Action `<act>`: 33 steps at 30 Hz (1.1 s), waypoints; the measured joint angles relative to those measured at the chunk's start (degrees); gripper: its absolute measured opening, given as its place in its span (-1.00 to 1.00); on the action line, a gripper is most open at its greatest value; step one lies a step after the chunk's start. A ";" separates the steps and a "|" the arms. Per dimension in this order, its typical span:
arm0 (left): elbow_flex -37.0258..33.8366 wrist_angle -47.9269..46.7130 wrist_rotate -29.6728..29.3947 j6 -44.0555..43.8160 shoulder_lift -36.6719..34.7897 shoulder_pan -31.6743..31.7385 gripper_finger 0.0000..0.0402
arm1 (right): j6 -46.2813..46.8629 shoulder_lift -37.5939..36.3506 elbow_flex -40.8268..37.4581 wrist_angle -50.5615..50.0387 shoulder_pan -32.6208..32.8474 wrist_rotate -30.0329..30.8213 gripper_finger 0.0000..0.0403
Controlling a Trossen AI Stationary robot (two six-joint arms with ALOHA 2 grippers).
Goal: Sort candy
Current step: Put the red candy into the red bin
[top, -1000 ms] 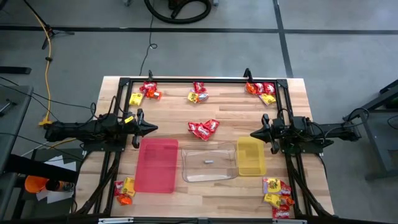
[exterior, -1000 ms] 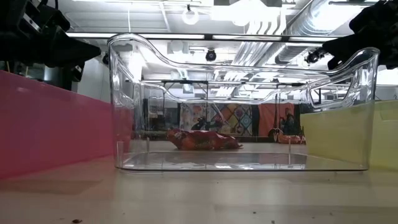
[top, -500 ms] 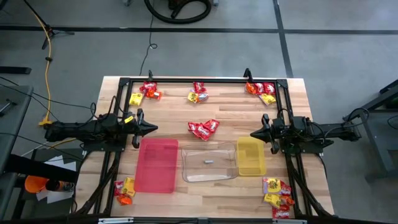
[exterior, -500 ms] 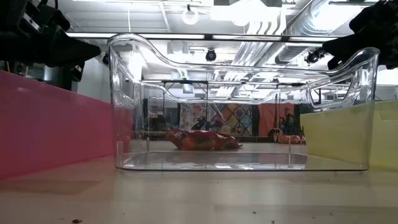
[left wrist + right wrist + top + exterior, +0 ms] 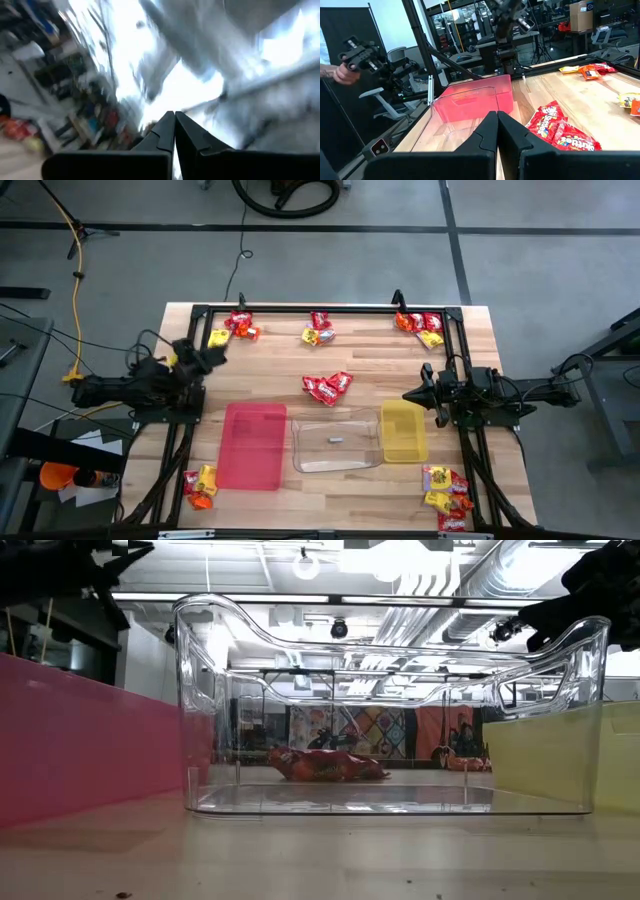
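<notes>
Red, yellow and orange glossy candy [image 5: 327,386] lies in scattered heaps; both tools are pinched narrow, empty.

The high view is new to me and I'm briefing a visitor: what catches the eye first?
Three trays sit in a row at the table's near middle: the red tray, the clear tray and the yellow tray, all without candy. Small heaps of candy lie around them, the red packets just beyond the trays and others at the corners. The left gripper angles toward the far-left heap; the right gripper waits beside the yellow tray.
</notes>
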 joint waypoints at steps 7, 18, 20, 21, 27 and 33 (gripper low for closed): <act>2.97 -3.00 -4.10 -10.63 14.13 0.01 -0.94 | 0.00 0.00 0.01 0.00 0.00 -0.01 -1.00; 19.55 -19.88 22.70 -4.74 43.67 11.16 -0.45 | 0.00 0.00 0.00 0.00 0.00 0.01 -1.00; 23.57 -28.61 24.62 1.49 48.33 14.99 -0.37 | 0.00 0.00 0.00 0.00 0.00 0.00 -1.00; 25.36 -33.14 24.68 4.58 50.64 17.00 -0.33 | 0.00 0.00 0.00 0.00 -0.01 -0.01 -1.00; 29.68 -40.67 31.32 4.24 65.03 25.32 -0.20 | 0.00 0.00 0.01 0.00 -0.01 0.00 -1.00; 29.67 -26.35 37.14 -7.13 77.27 22.63 -0.17 | 0.02 0.00 0.02 0.00 0.00 0.01 -1.00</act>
